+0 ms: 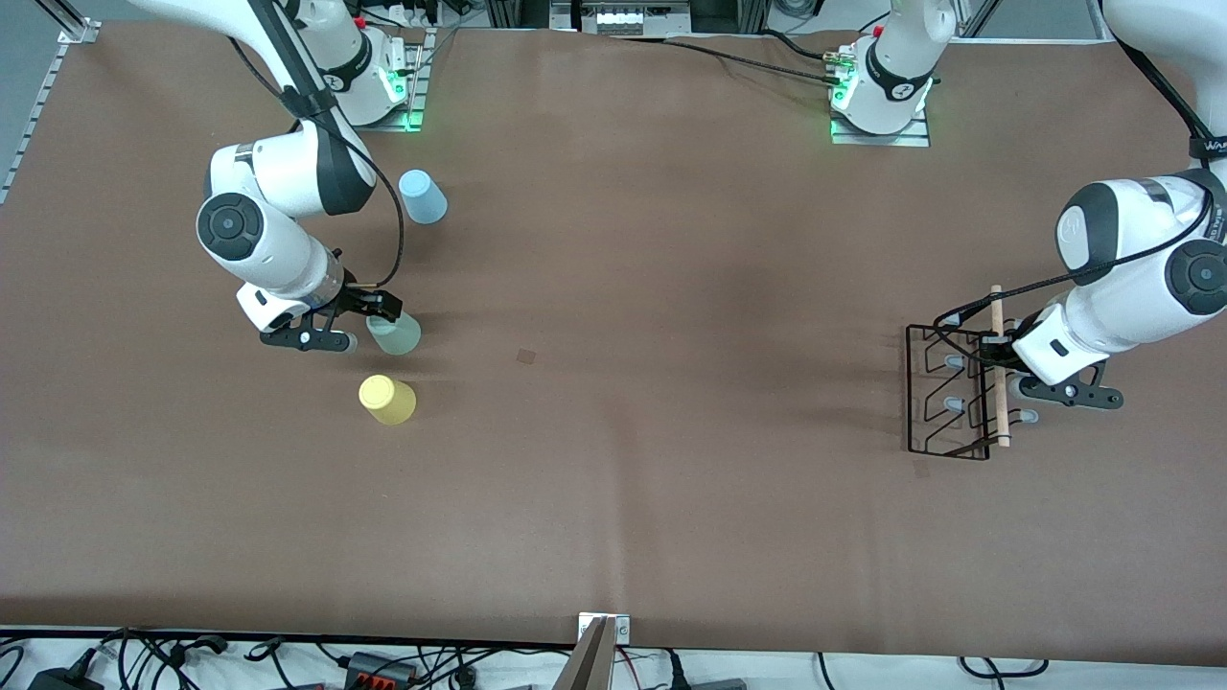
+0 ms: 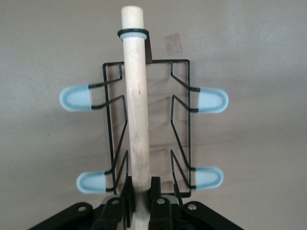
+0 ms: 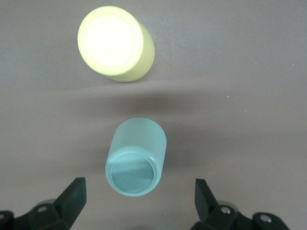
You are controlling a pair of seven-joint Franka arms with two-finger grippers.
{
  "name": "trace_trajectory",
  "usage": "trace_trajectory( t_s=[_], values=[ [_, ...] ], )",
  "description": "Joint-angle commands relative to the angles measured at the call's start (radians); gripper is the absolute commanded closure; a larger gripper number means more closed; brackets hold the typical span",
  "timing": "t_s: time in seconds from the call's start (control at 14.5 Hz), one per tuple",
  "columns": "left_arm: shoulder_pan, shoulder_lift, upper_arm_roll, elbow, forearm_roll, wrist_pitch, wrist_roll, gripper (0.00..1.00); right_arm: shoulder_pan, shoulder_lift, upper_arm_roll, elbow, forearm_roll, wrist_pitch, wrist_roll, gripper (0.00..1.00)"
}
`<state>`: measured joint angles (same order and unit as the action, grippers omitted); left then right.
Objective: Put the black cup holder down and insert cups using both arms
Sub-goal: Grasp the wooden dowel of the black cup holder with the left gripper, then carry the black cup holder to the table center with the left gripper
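Left gripper (image 2: pixel 140 201), frame right, is clamped on the black cup holder's (image 1: pixel 947 393) wooden handle (image 2: pixel 136 110): lift level. Right gripper (image 3: pixel 139 201) stands wide over the pale green cup (image 3: pixel 136 155): centre it before closing.

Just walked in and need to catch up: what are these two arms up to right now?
The left gripper is shut on the light wooden rod handle of the black wire cup holder, which lies at the left arm's end of the table. The right gripper hangs open around the pale green plastic cup, not yet gripping it. The yellow plastic cup and the light blue plastic cup stand nearby untouched.
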<state>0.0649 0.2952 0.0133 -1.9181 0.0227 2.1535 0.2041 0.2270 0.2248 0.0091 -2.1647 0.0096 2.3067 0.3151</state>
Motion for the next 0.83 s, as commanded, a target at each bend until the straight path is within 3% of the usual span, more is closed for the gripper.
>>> trace_trajectory(
  t_s=[0.0, 0.28, 0.55, 0.76],
  values=[
    [-0.017, -0.036, -0.028, 0.112, 0.01, -0.134, 0.005, 0.98, 0.011, -0.012, -0.005, -0.007, 0.004, -0.006, 0.018, 0.0],
    [-0.028, -0.03, -0.159, 0.194, 0.0, -0.181, -0.033, 0.98, 0.009, -0.009, -0.005, -0.004, 0.004, -0.001, 0.018, 0.0],
    [-0.075, -0.002, -0.309, 0.202, -0.015, -0.166, -0.286, 0.98, 0.008, -0.012, -0.005, -0.004, 0.004, -0.004, 0.018, 0.0],
    [-0.195, 0.022, -0.326, 0.202, -0.012, -0.118, -0.496, 0.98, 0.008, -0.012, -0.005, -0.003, 0.006, -0.004, 0.018, 0.0]
  ],
)
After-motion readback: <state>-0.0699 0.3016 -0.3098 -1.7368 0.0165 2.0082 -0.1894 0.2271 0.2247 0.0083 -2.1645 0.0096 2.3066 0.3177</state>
